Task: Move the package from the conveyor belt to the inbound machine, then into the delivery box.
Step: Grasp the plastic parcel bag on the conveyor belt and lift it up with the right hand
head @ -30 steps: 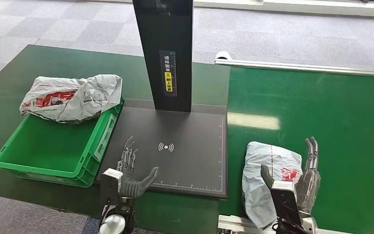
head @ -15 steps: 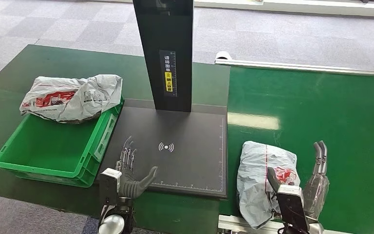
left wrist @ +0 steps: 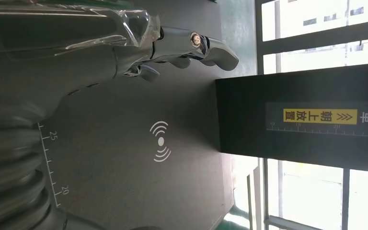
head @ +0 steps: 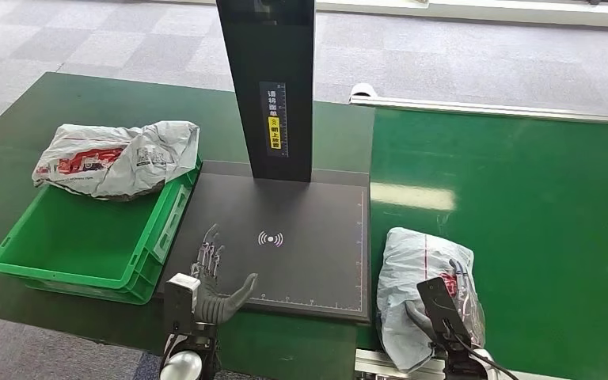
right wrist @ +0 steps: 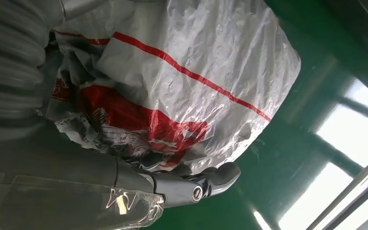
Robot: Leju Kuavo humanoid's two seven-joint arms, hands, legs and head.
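Observation:
A white plastic package [head: 412, 265] with red print lies on the green conveyor belt [head: 522, 198], close to the edge of the inbound machine's dark plate [head: 301, 214]. My right hand [head: 442, 305] is open against the package at its near end, fingers extended along its right side. The right wrist view has the package [right wrist: 187, 81] filling the middle, with my fingers [right wrist: 196, 184] extended along its red-printed side. My left hand [head: 210, 285] hovers open over the plate's near left corner, its fingers [left wrist: 196, 45] spread above the dark surface.
The machine's black column [head: 269, 87] rises at the back of the plate. A green delivery box [head: 71, 237] stands left of the plate, and a second white package [head: 119, 158] rests across its far rim. The table's front edge runs just below my hands.
My right hand's fingers, upright beside the package before, have come down onto it. The package has slid a little left toward the plate. The left hand has stayed put.

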